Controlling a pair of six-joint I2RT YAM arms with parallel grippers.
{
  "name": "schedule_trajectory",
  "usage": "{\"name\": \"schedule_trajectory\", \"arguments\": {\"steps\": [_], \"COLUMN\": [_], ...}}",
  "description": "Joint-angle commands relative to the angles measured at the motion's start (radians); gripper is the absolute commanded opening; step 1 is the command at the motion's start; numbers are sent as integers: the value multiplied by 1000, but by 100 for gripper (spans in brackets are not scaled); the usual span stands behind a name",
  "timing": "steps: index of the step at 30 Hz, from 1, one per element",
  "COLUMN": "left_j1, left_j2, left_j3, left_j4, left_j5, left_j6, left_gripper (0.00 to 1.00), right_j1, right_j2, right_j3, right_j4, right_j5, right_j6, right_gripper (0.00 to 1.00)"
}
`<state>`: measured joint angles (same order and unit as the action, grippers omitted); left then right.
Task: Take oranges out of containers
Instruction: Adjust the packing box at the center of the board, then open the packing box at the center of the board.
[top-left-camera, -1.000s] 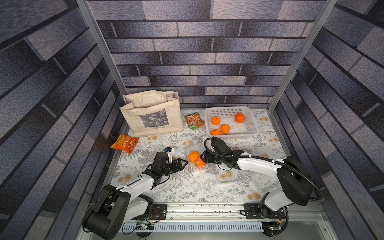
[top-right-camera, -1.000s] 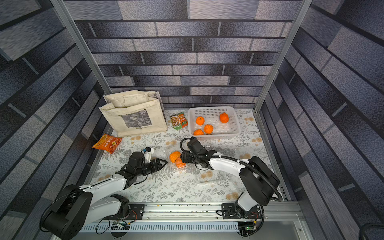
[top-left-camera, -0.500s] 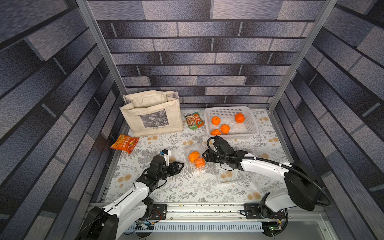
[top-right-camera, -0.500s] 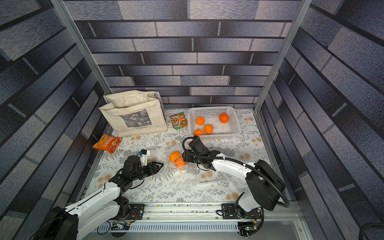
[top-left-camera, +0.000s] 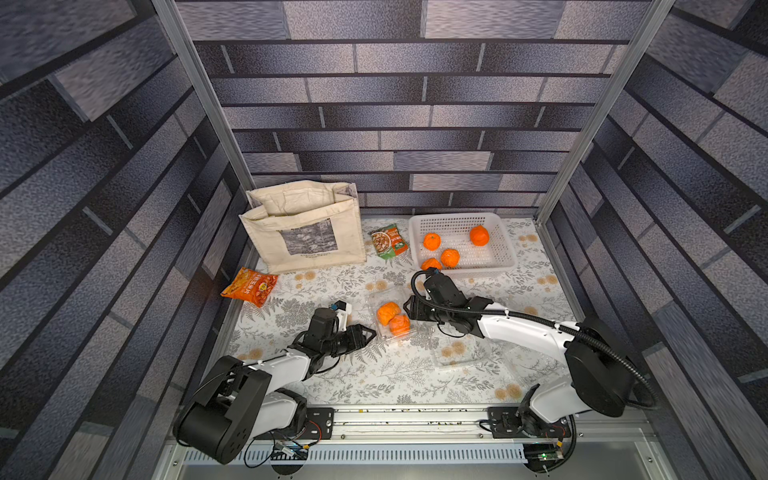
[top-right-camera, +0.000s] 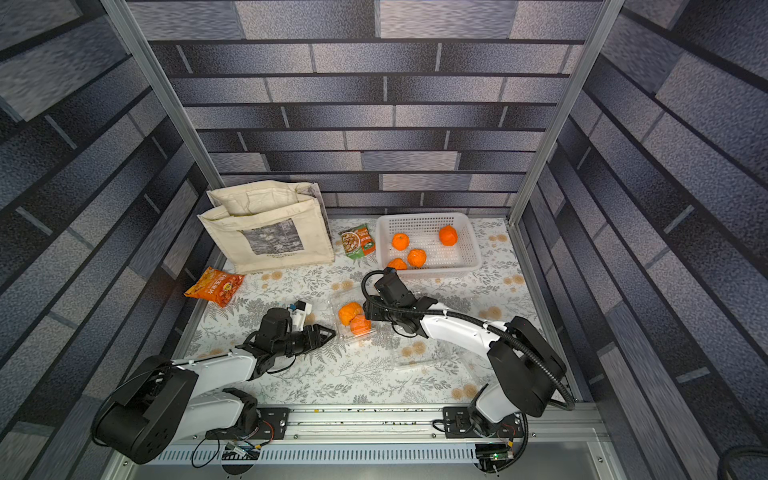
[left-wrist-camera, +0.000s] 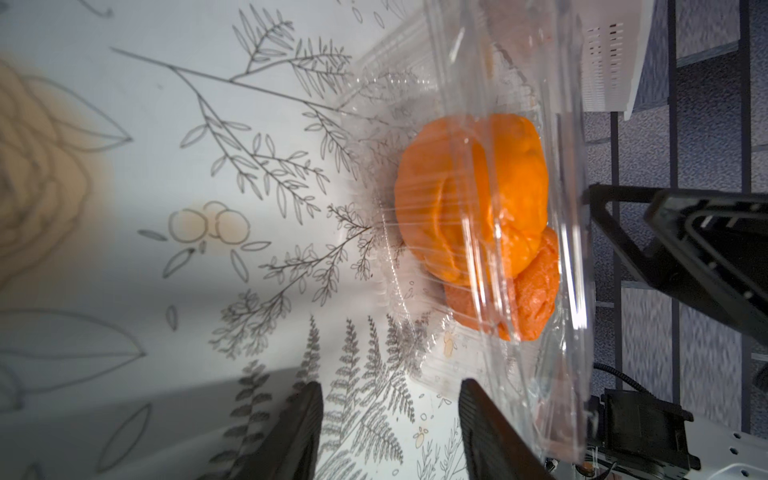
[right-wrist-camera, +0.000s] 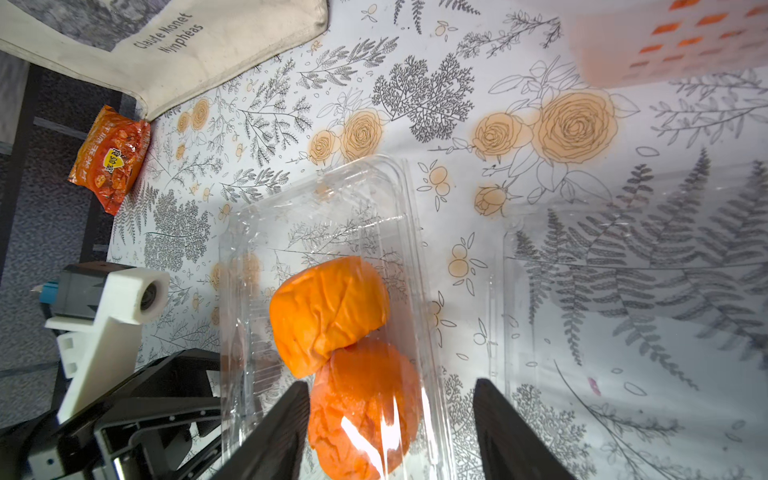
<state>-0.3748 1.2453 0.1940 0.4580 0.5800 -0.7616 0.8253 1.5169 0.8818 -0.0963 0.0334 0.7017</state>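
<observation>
The step in hand looks like lifting a fruit from the one filled container (top-left-camera: 382, 296). It sits mid-desk with two oranges (top-left-camera: 388, 312) inside, touching each other, while four more oranges (top-left-camera: 432, 241) lie in the white basket (top-left-camera: 457, 218) at the back. The right gripper (right-wrist-camera: 390, 384) is spread, its fingers above the container's right edge, not yet around an orange (right-wrist-camera: 361, 411). One finger looks to stand outside the thin clear wall, so going straight down and closing would likely pinch plastic. It would be better to bring that finger inside the wall, sink around the fruit's widest part, close gently and lift straight up. The left gripper (left-wrist-camera: 390, 386) is also spread and holds nothing, just beside the container's opposite side. Clear plastic crosses in front of the fruit in the left wrist view, and whether that is the lid I cannot tell. Pinching the rim there would probably stop the light box rising with the orange. As for room, the two grippers are close across the box, so the right one should go up before going back. The basket's front rim lies just behind the right wrist, and an empty container (top-left-camera: 459, 353) lies near the right forearm. The desk (top-left-camera: 374, 386) in front is open, and the cloth bag (top-left-camera: 303, 232) and snack packet (top-left-camera: 249, 286) are well apart.
</observation>
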Motion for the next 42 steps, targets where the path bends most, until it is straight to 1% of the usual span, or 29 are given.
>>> {"name": "schedule_trajectory", "arguments": {"steps": [1,8,11,15,18,23,29,42], "left_j1": [4,-10,-20,-25,-34,-42,-55,-83], "left_j2": [-23,-162,-188,-153,-120,-80,-75,-55], "left_j3": [-1,-7,2,13,23,37,25,49], "left_j4": [31,-109,-160,-153,-142,-111,-52,-48], "left_j5": [15,-36,-54,-47,-46,-42,-68,-86], "left_j6": [-8,21,37,44,47,45,20,24], "left_gripper": [55,56,57,56,53,54,54,54], "right_j1": [8,6,8,8,8,8,7,8], "right_j2": [27,52,64,64,61,61,56,57], "right_j3": [25,35,45,44,43,39,28,23], "right_j4": [-18,-12,-10,-5,-3,0,5,16], "right_j5": [15,15,4,2,-1,-15,-15,-25], "right_j6": [-7,-6,-6,0,3,3,10,16], "right_gripper": [65,65,65,65,65,65,64,64]}}
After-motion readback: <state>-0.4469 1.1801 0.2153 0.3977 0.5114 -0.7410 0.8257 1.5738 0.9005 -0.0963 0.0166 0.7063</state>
